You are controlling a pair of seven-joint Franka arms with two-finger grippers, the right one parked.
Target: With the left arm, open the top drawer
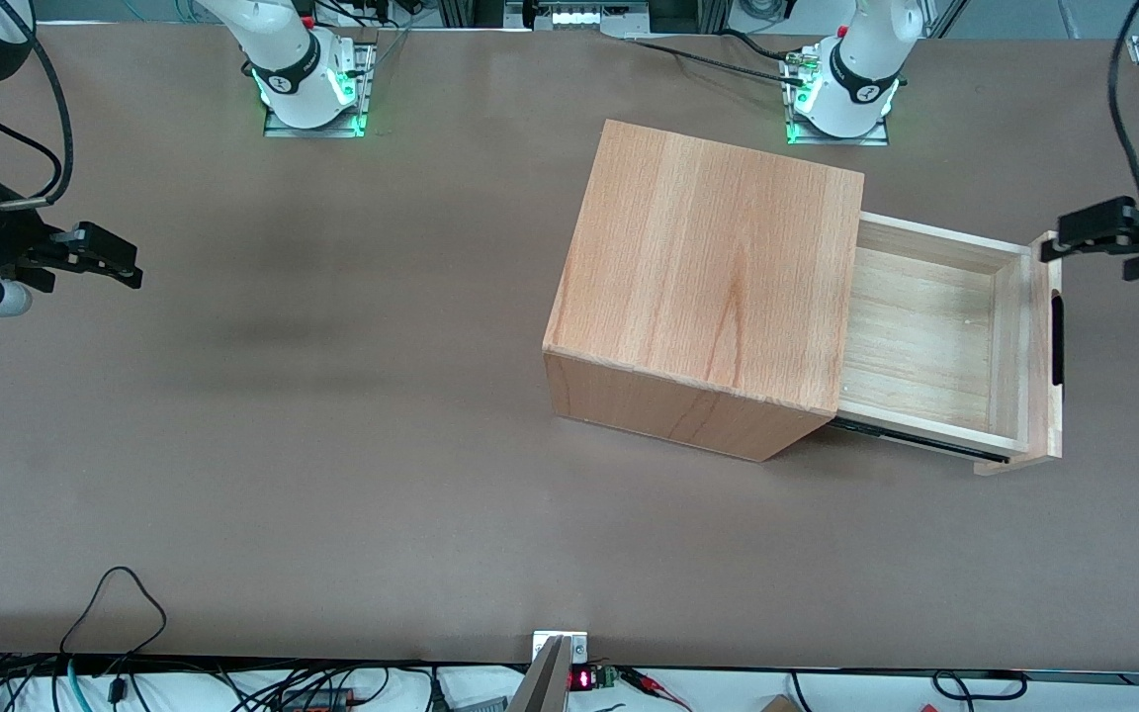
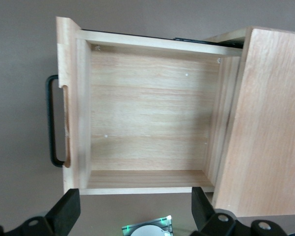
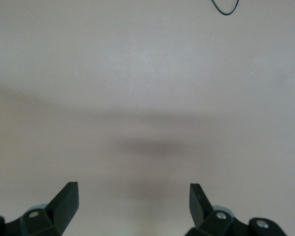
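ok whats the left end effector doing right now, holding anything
Left end effector: open, holding nothing, hovering above the pulled-out light-wood top drawer, off its black oblong handle.

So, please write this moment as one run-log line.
top drawer: pulled out, nothing inside | gripper: open, above drawer front, off handle | wooden box: on table

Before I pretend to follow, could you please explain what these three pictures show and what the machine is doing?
Two robot arms are bolted to a brown table. The wide picture looks down on them from the front; the other two come from cameras on the arms' wrists. A wooden box stands on the table, its top drawer pulled well out and empty, black handle facing the working arm's end. That left arm's tool is open, holds nothing, and hangs above the drawer's front panel without touching the handle.
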